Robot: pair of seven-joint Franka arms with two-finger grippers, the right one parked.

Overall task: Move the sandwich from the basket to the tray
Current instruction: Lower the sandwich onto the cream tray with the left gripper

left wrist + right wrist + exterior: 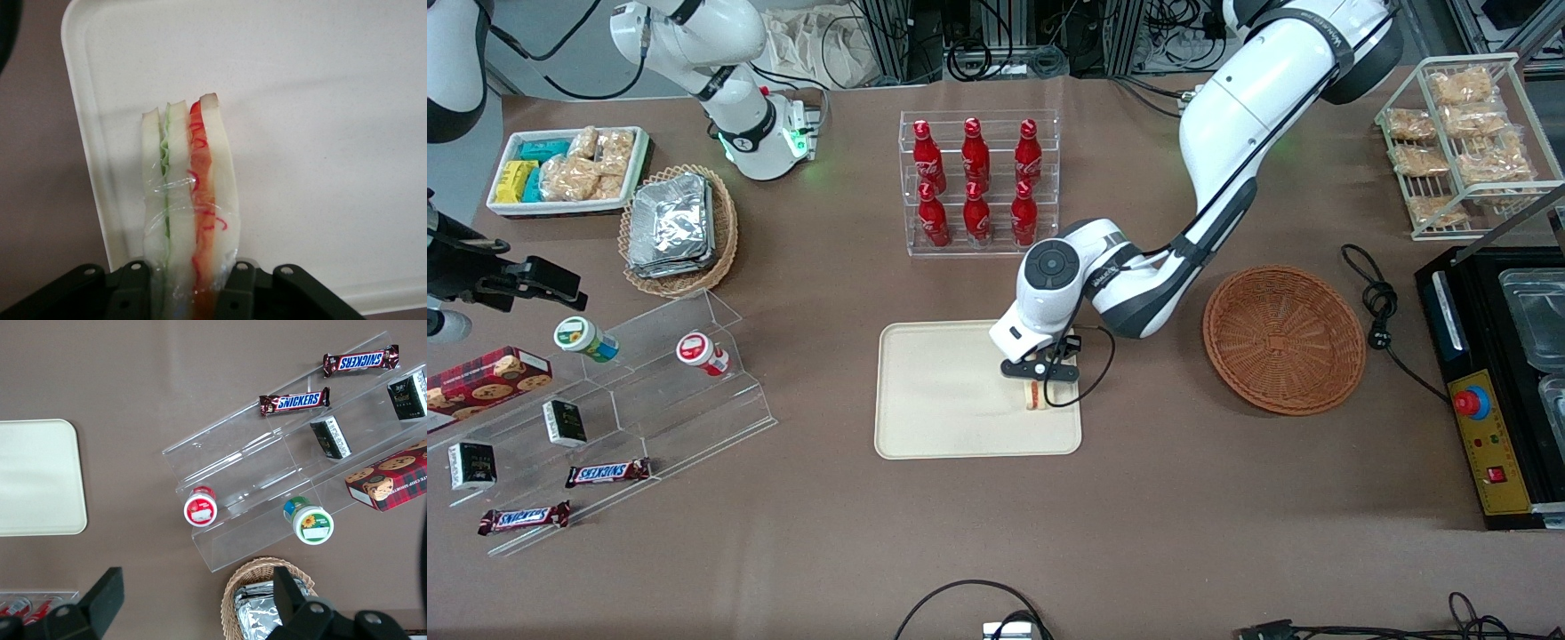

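The sandwich [1035, 396] is a wedge of white bread in clear wrap with red-orange and green layers. It stands on edge on the cream tray [934, 400], near the tray's edge toward the working arm. My gripper [1039, 384] is directly above it, shut on the sandwich. In the left wrist view the sandwich [190, 193] sits between the black fingers [237, 293] over the tray [320, 133]. The reddish-brown wicker basket [1284, 340] stands empty beside the tray, toward the working arm's end.
A clear rack of red bottles [978, 182] stands farther from the front camera than the tray. A tan basket of foil packs [679, 229], a white snack bin [567, 169] and a clear stepped display [605, 418] lie toward the parked arm's end. A black appliance [1498, 382] is at the working arm's end.
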